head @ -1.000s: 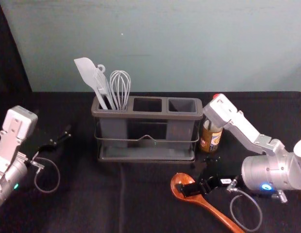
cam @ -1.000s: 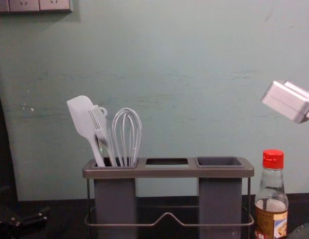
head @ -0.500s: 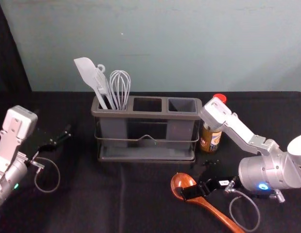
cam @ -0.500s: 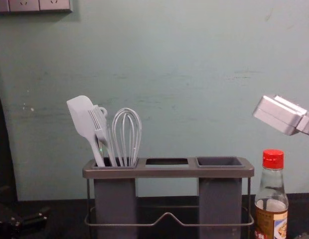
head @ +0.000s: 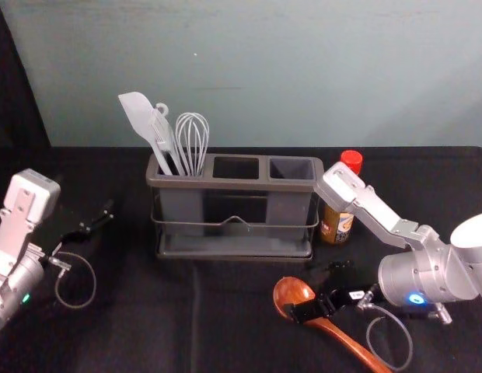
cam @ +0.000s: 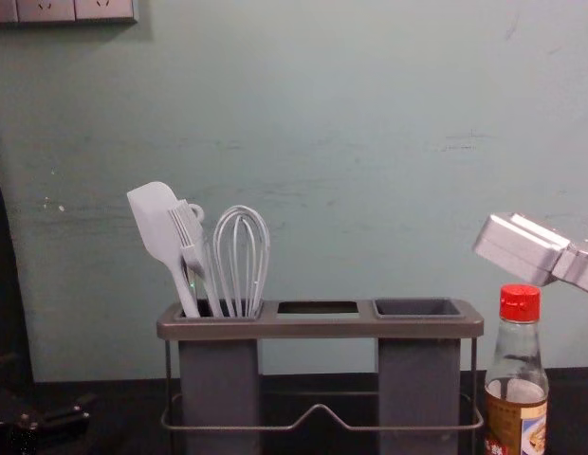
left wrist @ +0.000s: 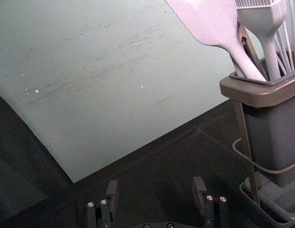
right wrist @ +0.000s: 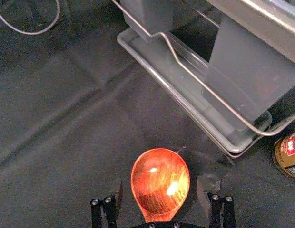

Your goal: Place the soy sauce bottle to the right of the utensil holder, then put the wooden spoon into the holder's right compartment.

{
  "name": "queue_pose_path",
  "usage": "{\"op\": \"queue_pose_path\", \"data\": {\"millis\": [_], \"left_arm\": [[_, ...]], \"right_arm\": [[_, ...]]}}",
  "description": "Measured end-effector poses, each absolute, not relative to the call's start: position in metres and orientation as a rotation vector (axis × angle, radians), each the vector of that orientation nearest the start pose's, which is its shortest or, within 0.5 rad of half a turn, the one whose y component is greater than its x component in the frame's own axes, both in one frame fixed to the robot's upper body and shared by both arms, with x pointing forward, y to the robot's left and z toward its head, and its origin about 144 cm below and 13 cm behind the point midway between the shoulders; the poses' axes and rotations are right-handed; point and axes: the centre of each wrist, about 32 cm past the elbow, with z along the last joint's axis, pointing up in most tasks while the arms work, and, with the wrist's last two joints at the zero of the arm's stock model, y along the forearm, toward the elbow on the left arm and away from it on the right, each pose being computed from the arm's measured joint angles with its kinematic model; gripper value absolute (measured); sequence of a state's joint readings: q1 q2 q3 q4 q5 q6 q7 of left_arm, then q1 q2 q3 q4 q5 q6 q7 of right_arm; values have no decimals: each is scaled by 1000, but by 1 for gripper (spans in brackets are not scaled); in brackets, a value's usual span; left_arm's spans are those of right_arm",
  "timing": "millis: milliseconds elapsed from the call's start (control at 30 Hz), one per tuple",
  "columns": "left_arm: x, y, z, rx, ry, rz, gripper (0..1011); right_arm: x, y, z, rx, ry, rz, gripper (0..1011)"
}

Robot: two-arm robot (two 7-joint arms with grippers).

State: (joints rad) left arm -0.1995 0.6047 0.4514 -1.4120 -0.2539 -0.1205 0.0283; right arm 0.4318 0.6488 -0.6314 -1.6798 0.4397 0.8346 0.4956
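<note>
You have the right end effector (right wrist: 159,190) wide open and empty, aligned with the wooden spoon's bowl (right wrist: 160,178), handle (head: 354,347) slanting near-right.

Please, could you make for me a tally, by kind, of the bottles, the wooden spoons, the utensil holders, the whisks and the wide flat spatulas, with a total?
Soy sauce bottle: 1
Wooden spoon: 1
Utensil holder: 1
Whisk: 1
Wide flat spatula: 1
Total: 5
</note>
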Motion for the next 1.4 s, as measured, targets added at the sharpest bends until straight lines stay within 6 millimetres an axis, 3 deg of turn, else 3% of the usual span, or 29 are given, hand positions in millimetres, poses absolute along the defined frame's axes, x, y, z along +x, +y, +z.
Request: {"op": "queue_pose_path", "data": {"millis": [1400], "left_arm": [[489, 310, 1140, 304, -285, 1248, 1012]], "right_arm": [[520, -215, 1232, -797, 248, -629, 1003]]}}
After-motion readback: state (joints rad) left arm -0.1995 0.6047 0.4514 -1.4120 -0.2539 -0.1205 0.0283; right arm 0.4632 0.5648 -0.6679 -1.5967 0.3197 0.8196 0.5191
